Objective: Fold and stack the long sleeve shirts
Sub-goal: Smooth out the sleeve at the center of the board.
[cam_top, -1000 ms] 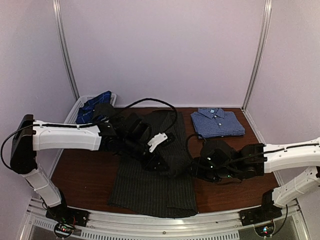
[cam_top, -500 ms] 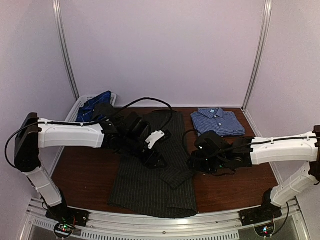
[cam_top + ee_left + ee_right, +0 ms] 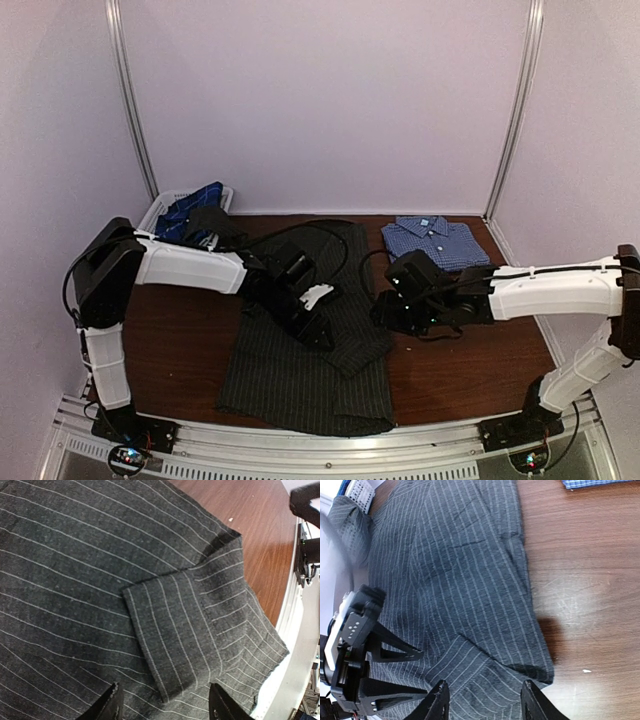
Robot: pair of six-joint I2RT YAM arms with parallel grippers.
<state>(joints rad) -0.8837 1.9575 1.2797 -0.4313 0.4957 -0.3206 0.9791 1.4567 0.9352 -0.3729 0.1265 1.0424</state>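
A charcoal-black pinstriped long sleeve shirt [image 3: 300, 370] lies spread on the middle of the brown table [image 3: 170, 350]. One sleeve is folded across its body, and the cuff [image 3: 175, 640] lies flat. My left gripper [image 3: 316, 328] hovers open just above that cuff [image 3: 165, 702] and holds nothing. At the shirt's right edge [image 3: 540, 645] my right gripper [image 3: 388, 316] also hangs open and empty [image 3: 485, 697]. A folded blue-and-white check shirt [image 3: 435, 246] rests at the back right. A navy plaid shirt [image 3: 190, 215] sits in the basket.
The white mesh basket [image 3: 150, 215] stands at the back left corner against the wall. Bare wood shows on both sides of the pinstriped shirt. A metal rail [image 3: 330, 445] runs along the near table edge.
My left gripper has opened and let go of the sleeve, which now lies folded on the shirt. My right gripper moved left and farther back toward the shirt's right edge.
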